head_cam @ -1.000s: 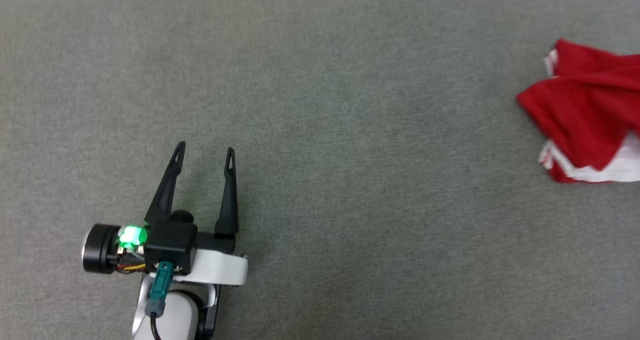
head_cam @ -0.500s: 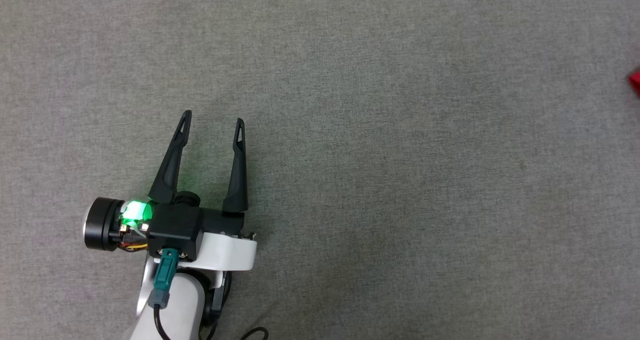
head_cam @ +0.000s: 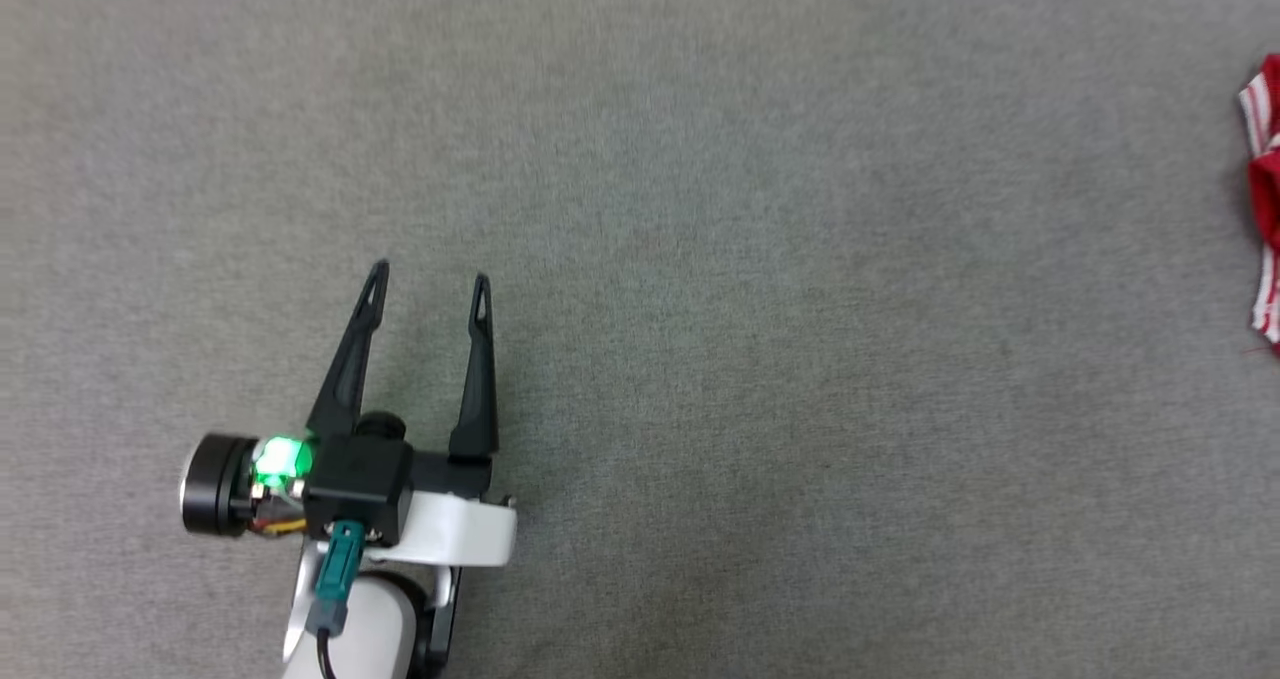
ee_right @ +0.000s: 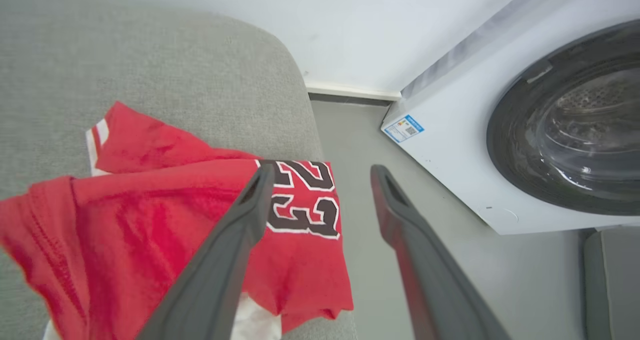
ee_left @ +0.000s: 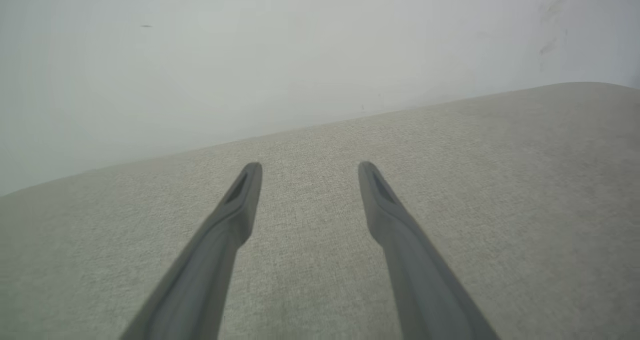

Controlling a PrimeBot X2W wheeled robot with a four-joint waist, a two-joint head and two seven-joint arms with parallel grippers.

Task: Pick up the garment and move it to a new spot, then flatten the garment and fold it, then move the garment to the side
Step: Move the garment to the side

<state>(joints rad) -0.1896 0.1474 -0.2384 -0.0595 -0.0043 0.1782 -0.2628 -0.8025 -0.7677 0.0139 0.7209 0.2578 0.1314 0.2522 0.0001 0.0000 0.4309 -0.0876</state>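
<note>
The garment [head_cam: 1265, 189] is a bright red T-shirt with white striped trim, just inside the right edge of the head view. In the right wrist view the garment [ee_right: 150, 215] lies crumpled at the end of the grey cushion, a black number 23 facing up and one corner hanging over the edge. My right gripper [ee_right: 324, 170] hovers over that end, open, holding nothing. My left gripper [head_cam: 430, 275] is at the lower left over bare cushion, far from the shirt. In the left wrist view the left gripper [ee_left: 310, 166] stands open and empty.
The grey fabric cushion [head_cam: 700, 259] spans the head view. Past its rounded end are a grey floor [ee_right: 360, 144] and a white washing machine [ee_right: 450, 144] with a dark round door [ee_right: 570, 124]. A white wall [ee_left: 250, 54] stands behind the cushion.
The head camera has swung about, so the garment slid out to the right edge of its picture and partly back. My left gripper has stayed open over the cushion.
</note>
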